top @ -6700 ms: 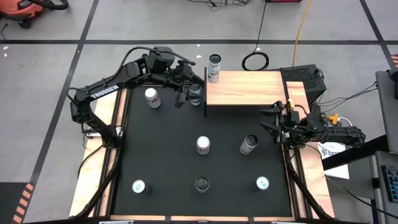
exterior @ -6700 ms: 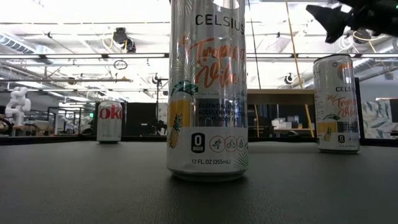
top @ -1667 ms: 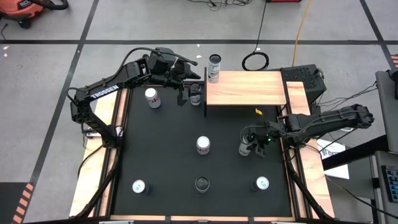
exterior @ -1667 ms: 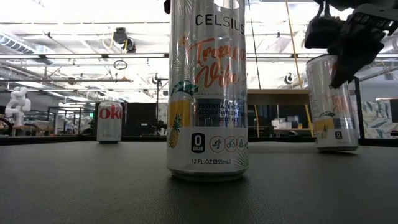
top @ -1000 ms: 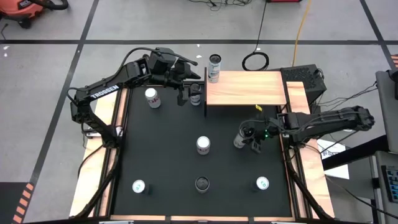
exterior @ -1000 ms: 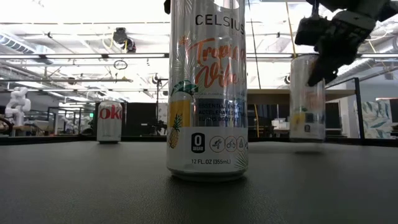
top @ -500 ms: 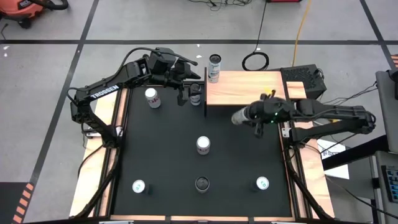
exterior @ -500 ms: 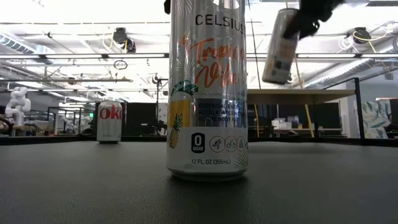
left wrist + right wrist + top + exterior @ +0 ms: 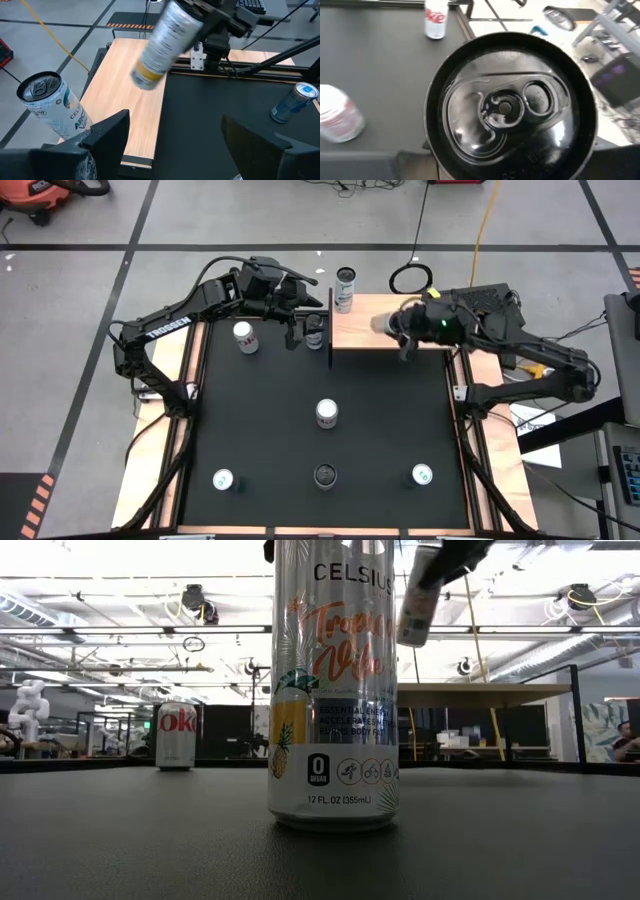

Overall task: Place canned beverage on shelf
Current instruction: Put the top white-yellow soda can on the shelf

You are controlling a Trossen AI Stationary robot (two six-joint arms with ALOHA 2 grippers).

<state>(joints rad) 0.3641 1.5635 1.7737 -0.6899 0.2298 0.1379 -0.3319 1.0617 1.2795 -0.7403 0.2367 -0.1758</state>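
My right gripper (image 9: 408,330) is shut on a silver canned beverage (image 9: 384,324), which hangs tilted in the air over the shelf (image 9: 358,336), a light-wood platform at the mat's far edge. From the left wrist the can (image 9: 165,40) shows slanting above the shelf (image 9: 130,90). Level across the table, the can (image 9: 418,600) is well above the shelf board (image 9: 480,690). My left gripper (image 9: 296,328) waits open, raised, at the shelf's left end. Another can (image 9: 345,288) stands at the shelf's far left corner. My right gripper pinches the can's side near its top end (image 9: 192,20) between its two fingers, which come slanting down from the table's right and lie across the can. The can is lifted clear of the shelf, tilted, its bottom end (image 9: 142,77) lowest. The can top (image 9: 510,107) hides the fingertips.
On the black mat (image 9: 260,430) stand a Coke can (image 9: 245,337), a can (image 9: 315,330) beside the shelf's black post, one in the middle (image 9: 327,413) and three along the near edge (image 9: 223,479), (image 9: 325,476), (image 9: 422,475). A tall can (image 9: 335,690) fills the low view.
My right gripper has risen from just above the mat and swung toward the far edge with the can. The can, upright and low a second ago, is now high over the shelf and tipped, its top toward the gripper's wrist. The gripper has rolled with it.
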